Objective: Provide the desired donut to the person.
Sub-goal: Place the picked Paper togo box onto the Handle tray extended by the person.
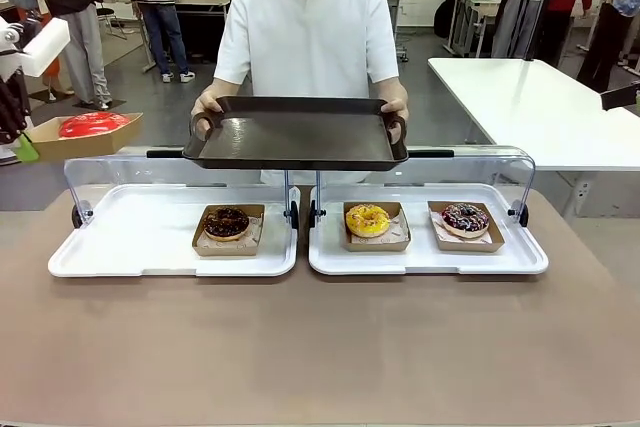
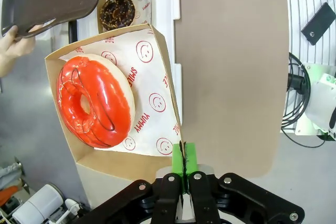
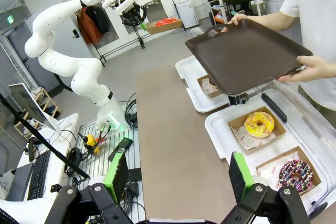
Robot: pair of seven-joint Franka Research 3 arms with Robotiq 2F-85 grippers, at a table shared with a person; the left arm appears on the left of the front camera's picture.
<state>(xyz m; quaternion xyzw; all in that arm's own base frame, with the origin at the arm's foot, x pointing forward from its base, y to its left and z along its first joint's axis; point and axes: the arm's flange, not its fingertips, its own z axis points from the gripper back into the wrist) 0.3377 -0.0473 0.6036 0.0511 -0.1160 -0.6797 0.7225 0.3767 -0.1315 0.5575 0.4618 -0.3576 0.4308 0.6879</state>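
A red-glazed donut lies on printed paper in a cardboard box. My left gripper is shut on that box's rim. In the front view the box with the red donut hangs in the air at the far left, left of the display trays, with the left gripper at its outer end. The person in a white shirt stands across the table and holds a dark brown tray level in both hands. My right gripper stands open over the table with nothing between its fingers.
Two white display trays with raised clear lids sit at the table's far side. They hold a chocolate donut, a yellow donut and a sprinkled chocolate donut, each in a cardboard box. The near brown tabletop is bare.
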